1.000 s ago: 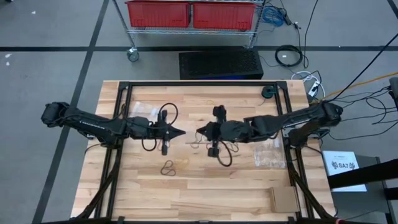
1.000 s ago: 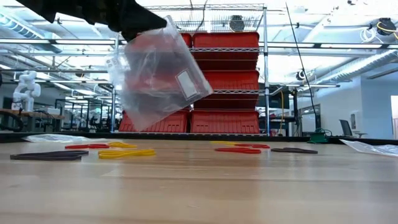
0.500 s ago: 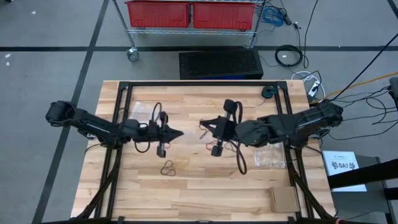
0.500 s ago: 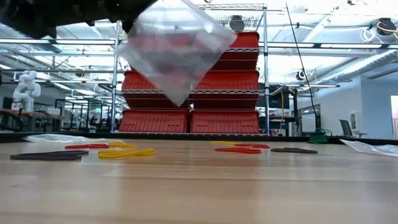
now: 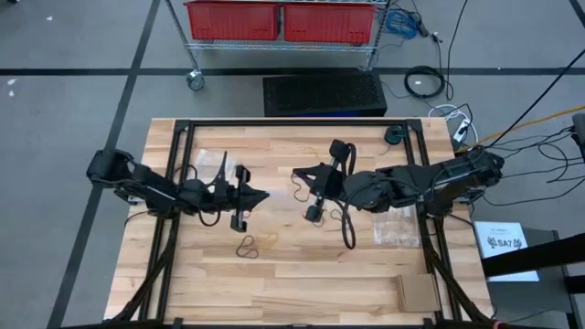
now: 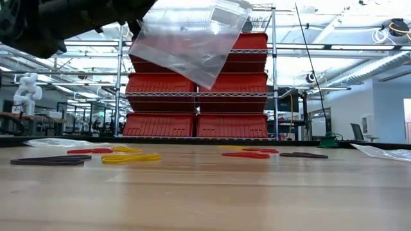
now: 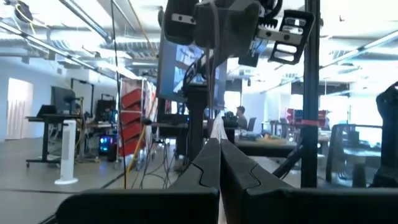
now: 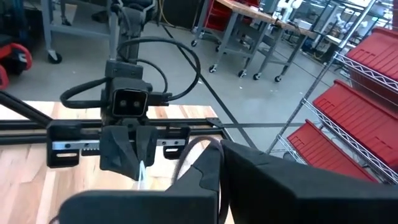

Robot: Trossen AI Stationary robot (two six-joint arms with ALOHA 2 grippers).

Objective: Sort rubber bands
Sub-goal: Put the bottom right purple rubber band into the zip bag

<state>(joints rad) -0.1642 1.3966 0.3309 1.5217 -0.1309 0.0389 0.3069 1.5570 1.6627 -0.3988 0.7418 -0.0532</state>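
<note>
1. Red storage bins (image 6: pixel 192 83) on wire shelving fill the room behind a pale wooden table (image 5: pixel 302 274), which carries a black frame around its edges.
2. At about nine o'clock of the table centre, the left gripper (image 5: pixel 265 195) hovers above the wood with its fingers pressed together. It pinches a clear plastic bag (image 6: pixel 189 38), which hangs high and tilted in the low view.
3. Just below that gripper, near six o'clock, a dark rubber band (image 5: pixel 247 246) lies flat beside a tan one (image 5: pixel 267 241).
4. In the low view more rubber bands (image 6: pixel 128 156) lie scattered on the wood: black, red and yellow ones to the left, red and dark ones farther right.
5. At about three o'clock, the right gripper (image 5: pixel 296 174) hangs over the table, fingers fully closed and holding a dark rubber band.
6. Farther toward three o'clock, another clear bag (image 5: pixel 395 228) lies flat on the table.
7. The bands look light, soft and floppy, and the others sit flush with the wood. A fingertip pinch across one strand seems best, pressing down so the loop cannot slide.
</note>
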